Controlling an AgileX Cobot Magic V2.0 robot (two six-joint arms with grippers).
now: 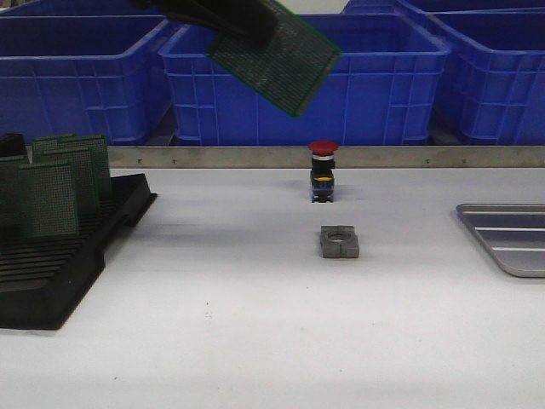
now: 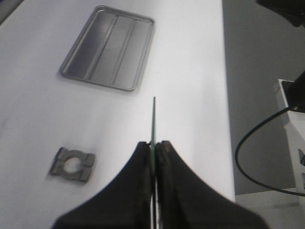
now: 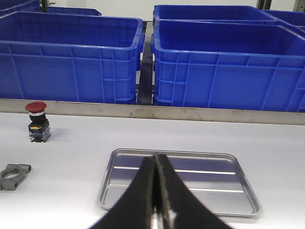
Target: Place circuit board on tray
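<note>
High over the middle of the table, my left gripper (image 1: 243, 30) is shut on a green circuit board (image 1: 277, 60), which hangs tilted. In the left wrist view the board (image 2: 153, 121) shows edge-on between the black fingers (image 2: 138, 167). The silver tray (image 1: 511, 237) lies at the right edge of the table, with nothing in it; it also shows in the left wrist view (image 2: 109, 47) and in the right wrist view (image 3: 181, 183). My right gripper (image 3: 156, 160) is shut with nothing in it, hovering over the tray's near side.
A black slotted rack (image 1: 64, 256) with several green boards (image 1: 51, 192) stands at the left. A red push-button (image 1: 323, 170) and a grey metal clamp block (image 1: 339, 242) sit mid-table. Big blue crates (image 1: 383, 85) line the back behind a metal rail.
</note>
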